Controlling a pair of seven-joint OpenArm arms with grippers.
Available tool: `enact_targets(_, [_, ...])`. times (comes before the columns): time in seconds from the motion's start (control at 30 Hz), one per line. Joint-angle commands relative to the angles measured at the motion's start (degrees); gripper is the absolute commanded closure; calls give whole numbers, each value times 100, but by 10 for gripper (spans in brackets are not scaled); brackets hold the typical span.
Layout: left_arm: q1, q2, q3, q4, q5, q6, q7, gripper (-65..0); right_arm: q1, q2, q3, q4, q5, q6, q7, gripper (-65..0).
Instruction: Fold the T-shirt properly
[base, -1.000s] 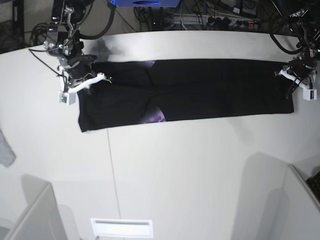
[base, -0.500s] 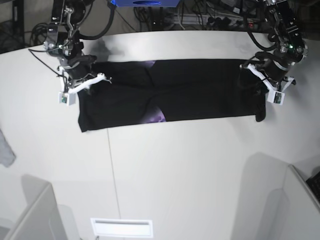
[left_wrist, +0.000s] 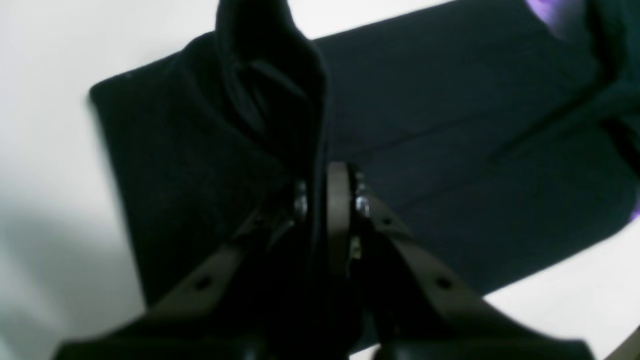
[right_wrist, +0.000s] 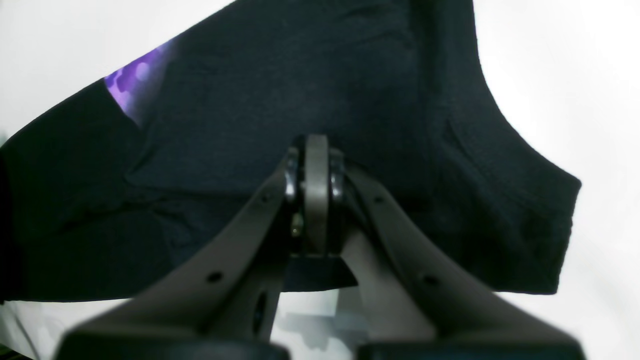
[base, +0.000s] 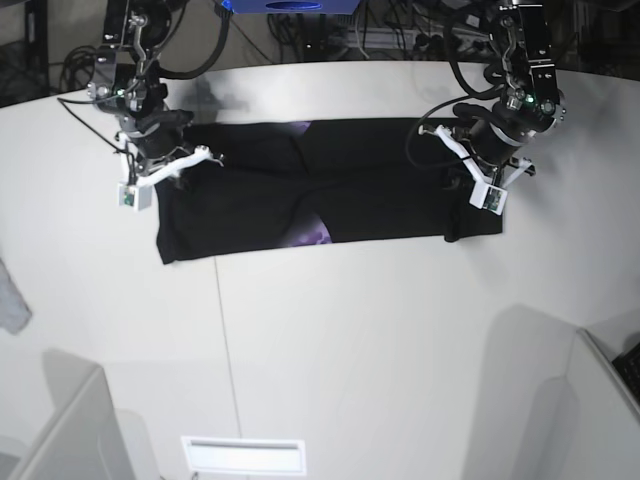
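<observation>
Here we are looking down on a white counter (base: 330, 340) where a black T-shirt (base: 330, 180) is lying as a long, narrow band across the far half. Going left to right in the base view, a small grey cloth scrap (base: 10, 298) is sitting at the counter's left edge, well apart from the shirt. Next, the right end effector (base: 207, 155) is resting over the shirt's left end with its jaws together; in its wrist view we cannot tell whether any cloth is caught between them. At the middle of the band, a patch of purple print (base: 312, 235) is peeking out along the near edge. Farther right, the left end effector (base: 478, 196) is clamped on the shirt's right end, and in its wrist view a bunch of black cloth is rising from between the jaws while the layer below is lying flat.

We are judging this an end-over fold in progress. The thin pinch could slip, dropping the end short and crooked. Dragging could also pull the lower layer along, wrinkling it and skewing the edges, if the far end is not pinned.
</observation>
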Motion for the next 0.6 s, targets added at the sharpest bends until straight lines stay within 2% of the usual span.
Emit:
enact_targets(0.0, [-37,-36,47,123,-87,55,-110,0,33,43,24,86,31,34,121,0])
enact_targets(0.27, [-81,-1,610,132,-87,187,-136,0,42,43,24,86,22,34,121,0])
enact_targets(0.4, [-107,201,654,132,-43,187,-119,0,42,43,24,86,22,34,121,0])
enact_targets(0.57, [-107,227,698,132,-43,187,-119,0,42,43,24,77,22,34,121,0])
